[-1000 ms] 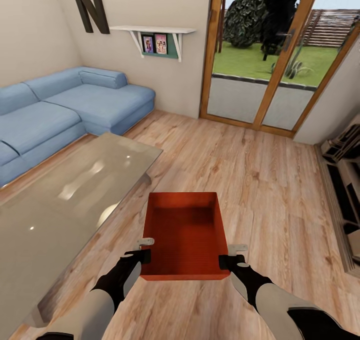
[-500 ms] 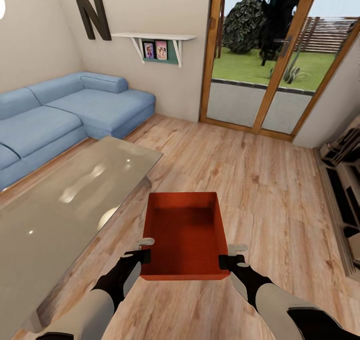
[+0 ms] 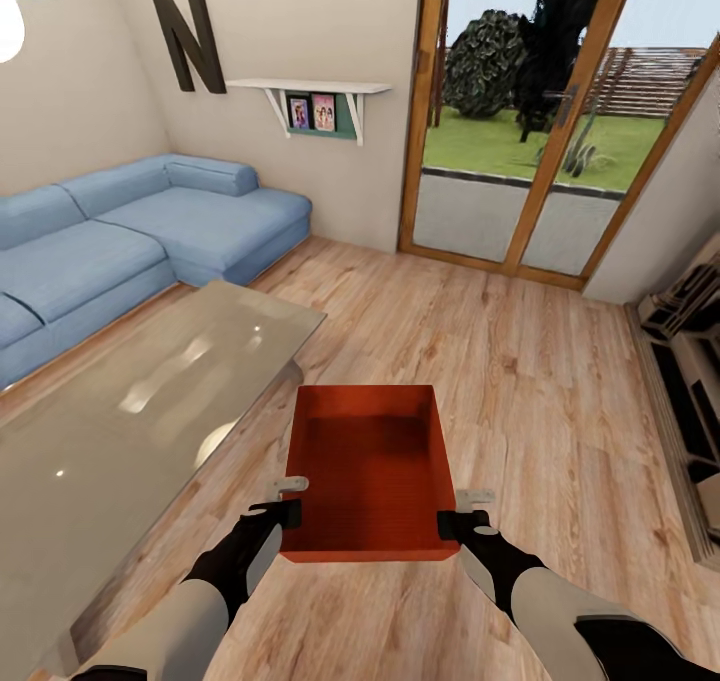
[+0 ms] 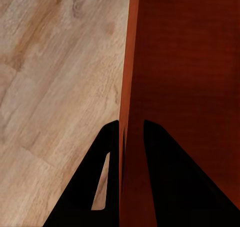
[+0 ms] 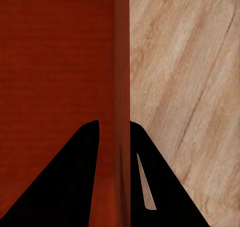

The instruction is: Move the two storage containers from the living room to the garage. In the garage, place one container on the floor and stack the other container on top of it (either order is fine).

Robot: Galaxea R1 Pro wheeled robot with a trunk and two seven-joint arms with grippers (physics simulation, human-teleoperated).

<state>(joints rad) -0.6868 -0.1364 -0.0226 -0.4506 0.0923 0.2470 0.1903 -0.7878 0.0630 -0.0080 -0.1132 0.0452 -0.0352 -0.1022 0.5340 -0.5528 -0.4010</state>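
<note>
Holding one orange-red storage container (image 3: 366,471) level above the wood-plank floor (image 3: 540,381) of the living room, between both arms. Left gripper (image 3: 289,498) clamped on the container's left wall near the front corner, one finger inside, one outside; same wall pinched between dark fingers (image 4: 160,182) in the left wrist view. Right gripper (image 3: 464,511) clamped likewise on the right wall. Glass table (image 3: 120,411) just beside on the left, blue sofa (image 3: 150,231) beyond, wood-framed glass doors (image 3: 530,131) ahead.

One orange-red container (image 3: 365,471), one blue sofa (image 3: 140,241), one glass table (image 3: 130,431), two framed pictures (image 3: 311,113).
</note>
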